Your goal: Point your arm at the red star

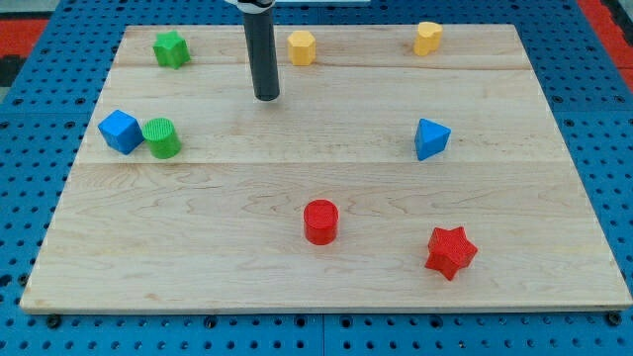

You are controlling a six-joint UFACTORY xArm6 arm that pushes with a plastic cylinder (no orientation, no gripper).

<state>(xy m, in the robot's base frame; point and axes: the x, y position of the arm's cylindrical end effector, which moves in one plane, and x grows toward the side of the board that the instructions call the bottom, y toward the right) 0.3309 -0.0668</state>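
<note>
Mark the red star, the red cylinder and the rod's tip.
red star point(451, 251), camera view, centre of its top face.
red cylinder point(320, 215), camera view, its round top.
my tip point(267, 98), camera view, the rod's very end, on bare board.

A pale wooden board point(326, 178) lies on a blue pegboard surface point(40, 109). A dark upright rod comes down from the view's top, and my tip point(267, 98) rests on bare wood near the yellow hexagonal block point(301, 47). A second yellow block point(427, 38) sits toward the top right, and a green star point(171, 48) at the top left. At the left edge, a blue cube point(121, 131) touches a green cylinder point(161, 137). A blue triangular block point(430, 138) sits at the right. A red cylinder point(320, 222) stands near the bottom centre, with the red star point(450, 251) to its right, well apart from my tip.
</note>
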